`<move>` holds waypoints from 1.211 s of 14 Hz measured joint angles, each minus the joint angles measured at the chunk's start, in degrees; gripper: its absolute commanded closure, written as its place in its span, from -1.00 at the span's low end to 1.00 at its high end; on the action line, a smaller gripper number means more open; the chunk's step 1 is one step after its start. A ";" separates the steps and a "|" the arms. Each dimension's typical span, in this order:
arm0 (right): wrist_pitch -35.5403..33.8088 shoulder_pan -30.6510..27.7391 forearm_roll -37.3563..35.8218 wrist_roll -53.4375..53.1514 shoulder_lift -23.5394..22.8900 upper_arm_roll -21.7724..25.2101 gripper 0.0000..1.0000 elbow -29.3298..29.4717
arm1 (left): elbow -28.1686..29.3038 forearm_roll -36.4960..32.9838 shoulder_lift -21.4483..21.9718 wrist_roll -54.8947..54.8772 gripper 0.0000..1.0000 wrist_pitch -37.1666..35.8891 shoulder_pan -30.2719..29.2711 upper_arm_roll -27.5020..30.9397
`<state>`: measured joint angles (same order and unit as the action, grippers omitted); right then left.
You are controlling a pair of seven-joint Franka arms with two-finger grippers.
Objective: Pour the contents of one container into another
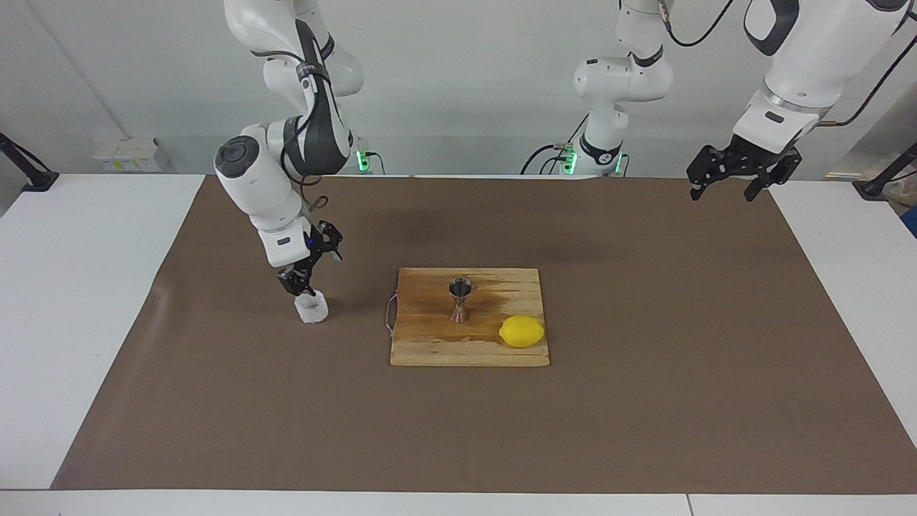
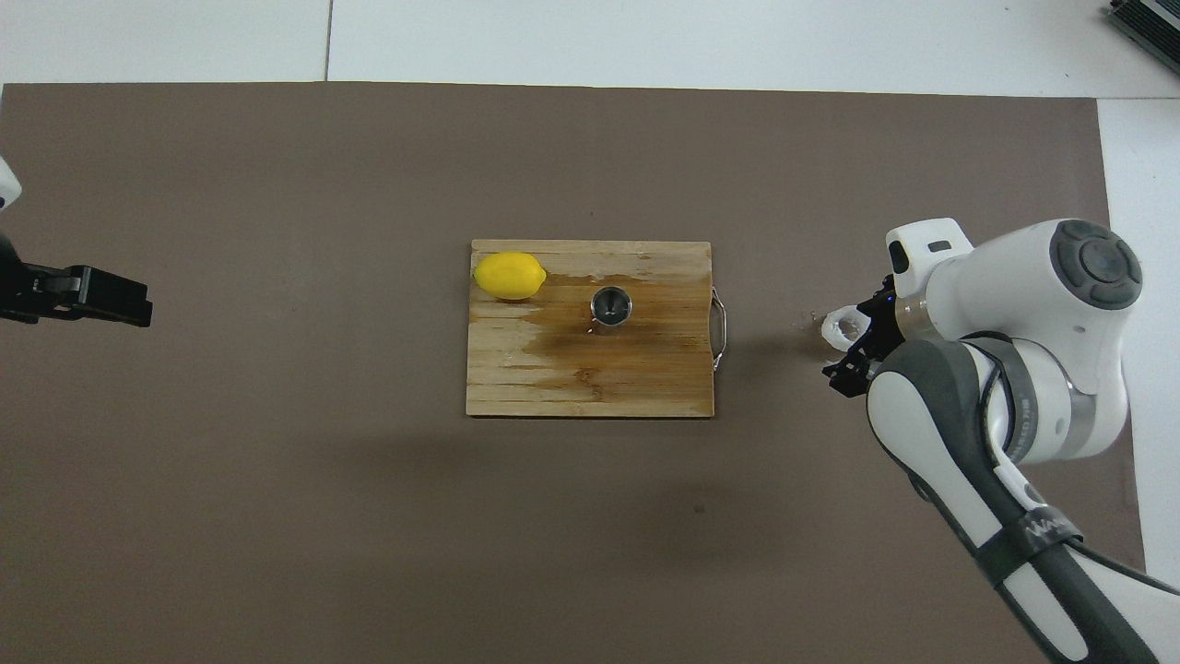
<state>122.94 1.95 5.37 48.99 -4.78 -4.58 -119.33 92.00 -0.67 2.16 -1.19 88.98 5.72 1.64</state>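
Brown mat [image 1: 645, 401] over the table, wooden cutting board [image 1: 430, 344] at its centre, left gripper [image 1: 741, 175] waiting with fingers spread above the mat's corner, right gripper [image 1: 301, 283] open above the frosted cup [image 1: 312, 308] on the mat toward the right arm's edge, lemon [image 1: 521, 331] at a board corner, steel jigger [image 1: 460, 297] upright mid-board.

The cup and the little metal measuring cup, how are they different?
The cup is whitish and see-through; the metal measuring cup is shiny steel. The cup is squat, the measuring cup pinched at the waist. The cup sits on the brown mat with the right tool above it; the measuring cup stands untouched on the wooden board. Both are small and upright.
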 measured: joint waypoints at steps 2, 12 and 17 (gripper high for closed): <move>-2.39 -0.06 -0.69 -10.00 0.00 0.21 -1.00 1.10 | 0.00 0.00 0.00 0.00 -1.00 0.00 0.00 0.00; -28.80 -0.21 -6.03 -56.60 4.58 0.54 -1.00 19.96 | 0.00 0.00 0.00 0.00 -1.00 0.00 0.00 0.00; -30.54 -3.15 -6.09 -58.26 8.08 0.98 -1.00 20.29 | 0.00 0.00 0.00 0.00 -1.00 0.00 0.00 0.00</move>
<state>92.40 -1.20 -0.72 -9.27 3.31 -3.60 -99.04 92.00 -0.67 2.16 -1.19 88.98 5.72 1.64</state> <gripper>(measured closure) 0.000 0.000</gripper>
